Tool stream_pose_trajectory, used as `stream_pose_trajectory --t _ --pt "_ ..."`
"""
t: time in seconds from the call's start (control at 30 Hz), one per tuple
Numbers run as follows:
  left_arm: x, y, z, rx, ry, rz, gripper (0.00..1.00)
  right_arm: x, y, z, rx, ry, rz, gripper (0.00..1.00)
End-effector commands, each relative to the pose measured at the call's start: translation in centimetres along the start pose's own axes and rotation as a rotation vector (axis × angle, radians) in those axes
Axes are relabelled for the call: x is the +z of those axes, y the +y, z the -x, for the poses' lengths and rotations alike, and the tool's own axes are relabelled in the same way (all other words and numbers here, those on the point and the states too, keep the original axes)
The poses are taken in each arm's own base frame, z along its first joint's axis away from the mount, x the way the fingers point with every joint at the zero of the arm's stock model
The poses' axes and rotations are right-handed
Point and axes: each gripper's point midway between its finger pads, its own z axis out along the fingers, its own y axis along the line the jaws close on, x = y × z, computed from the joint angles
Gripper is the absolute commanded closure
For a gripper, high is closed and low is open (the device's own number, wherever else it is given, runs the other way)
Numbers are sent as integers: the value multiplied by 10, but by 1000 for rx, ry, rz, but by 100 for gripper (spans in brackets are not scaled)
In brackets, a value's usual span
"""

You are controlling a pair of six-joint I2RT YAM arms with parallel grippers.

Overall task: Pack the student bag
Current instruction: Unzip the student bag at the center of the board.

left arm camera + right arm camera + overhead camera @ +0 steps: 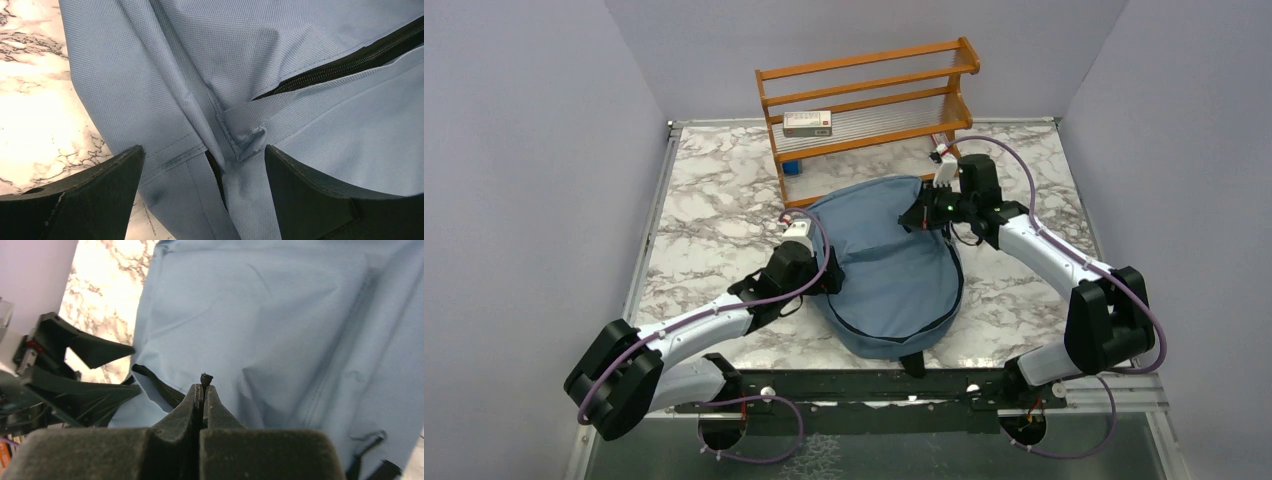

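Note:
The dusty-blue student bag [889, 270] lies flat in the middle of the marble table. My left gripper [832, 272] is open at the bag's left edge. In the left wrist view [205, 167] its jaws straddle a fabric fold and a small blue loop [250, 137], beside the black zipper [345, 65]. My right gripper [921, 215] is at the bag's far upper edge. In the right wrist view [203, 388] it is shut on a thin black zipper pull cord, whose knotted tip [206, 378] sticks out above the jaws. The bag's inside is hidden.
An orange wooden shelf rack [869, 100] stands at the back, with a white-and-red box [807, 123] on its lower shelf and a small blue object [792, 167] under it. Grey walls close in left, right and back. Bare marble [714, 210] shows left of the bag.

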Motion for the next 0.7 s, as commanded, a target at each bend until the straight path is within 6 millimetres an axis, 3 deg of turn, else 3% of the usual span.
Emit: stream_pose_trajectory --t 0.0,0.33,0.67 --pt "4 -2 -8 15 18 -29 10 3 36 10 -72 -38 127 99" --pt "2 -2 -6 33 3 -42 11 38 75 -8 -131 37 180 99" --pt "-4 -3 2 50 -55 -71 11 65 95 -12 -140 71 224 99"
